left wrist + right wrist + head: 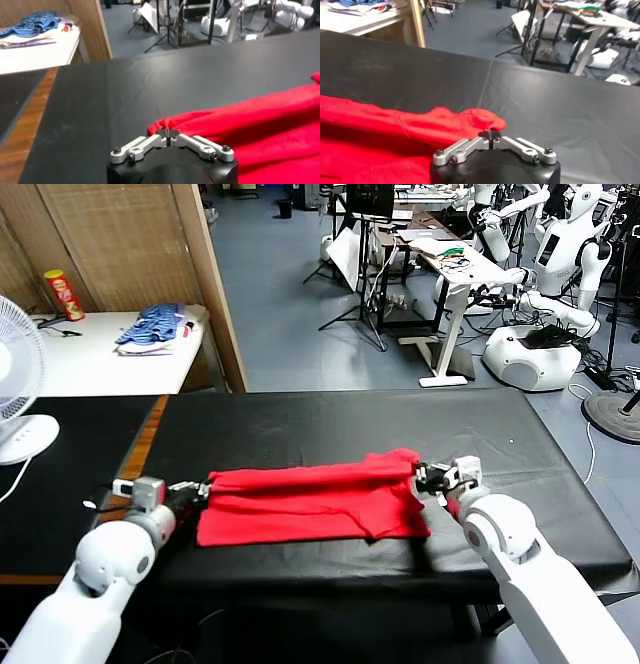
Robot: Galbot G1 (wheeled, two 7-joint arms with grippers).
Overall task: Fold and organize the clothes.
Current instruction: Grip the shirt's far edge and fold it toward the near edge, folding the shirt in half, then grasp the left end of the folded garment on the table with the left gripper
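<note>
A red T-shirt (310, 502) lies partly folded on the black tabletop (330, 424), stretched sideways between the robot's two arms, its far edge doubled over into a long ridge.

At the shirt's left end, the left tool (196, 489) sits low over the tabletop, its fingers drawn together and clamped on the bunched corner of the shirt (260, 130); the left wrist view shows the red cloth gathered to a point right at the closed tips of the left tool (168, 134).

At the shirt's right end, the right tool (425, 479) is likewise pressed shut on the shirt's raised corner, where the cloth rises in a small hump. In the right wrist view the hump of the shirt (420, 130) meets the joined tips of the right tool (490, 135).

Left of the shirt, a white fan (18, 379) stands at the tabletop's edge. Beyond the shirt's left end, a white side table (90, 359) carries a blue striped pile (152, 326) and a red can (63, 294). Far beyond the shirt's right end, other white robots (545, 294) stand among desks on the blue-grey floor (290, 314).
</note>
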